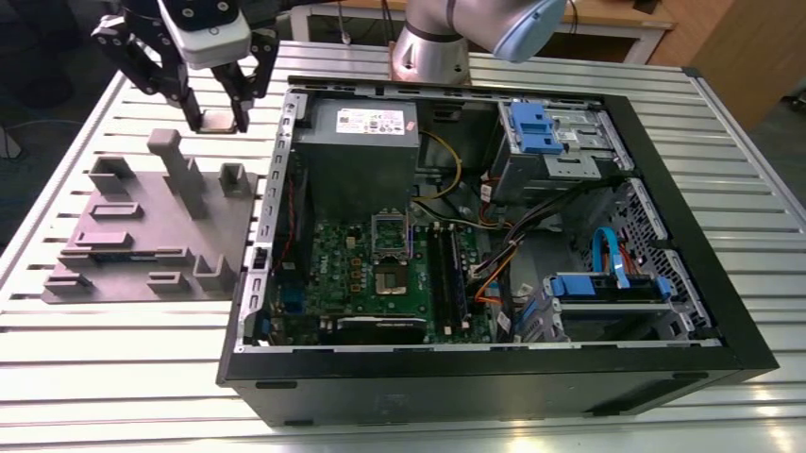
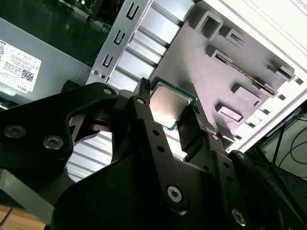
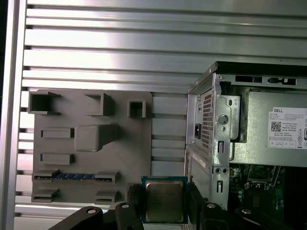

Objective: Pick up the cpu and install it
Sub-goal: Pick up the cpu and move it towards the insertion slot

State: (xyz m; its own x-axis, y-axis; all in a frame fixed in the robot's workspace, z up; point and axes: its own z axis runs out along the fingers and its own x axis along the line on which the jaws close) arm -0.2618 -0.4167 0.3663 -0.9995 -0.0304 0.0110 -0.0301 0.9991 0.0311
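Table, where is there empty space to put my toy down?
The bare slatted table in front of the purple-grey tray and the computer case is free, and so is the strip on the exterior view's right of the case. The tray's blocks and the case's inside are crowded. The gripper, jaws shut on the cpu, hangs near the tray's far side.

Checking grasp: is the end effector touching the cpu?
Touching: in the first wrist view the end effector clamps the cpu by two opposite edges.
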